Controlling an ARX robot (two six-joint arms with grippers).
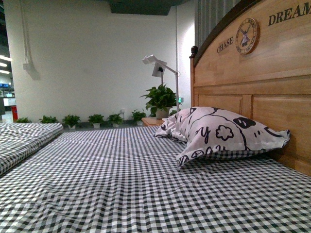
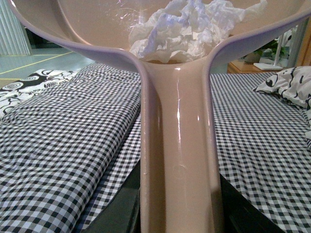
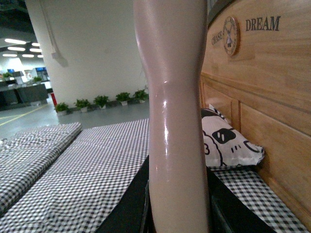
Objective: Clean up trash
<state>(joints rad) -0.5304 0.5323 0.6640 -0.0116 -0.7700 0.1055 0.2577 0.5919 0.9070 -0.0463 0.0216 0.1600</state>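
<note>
Crumpled white tissue wad (image 2: 187, 29) lying in beige plastic dustpan (image 2: 177, 145), upper centre of left wrist frame; both grippers' clench impossible to tell.

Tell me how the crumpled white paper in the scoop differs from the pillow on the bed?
The tissue wad is plain white; the pillow carries black cartoon drawings. The wad is crumpled and ragged; the pillow is plump and smooth. The wad lies in the pink dustpan, held above the bed; the pillow rests on the checked sheet against the headboard. Both are mostly white and soft.
</note>
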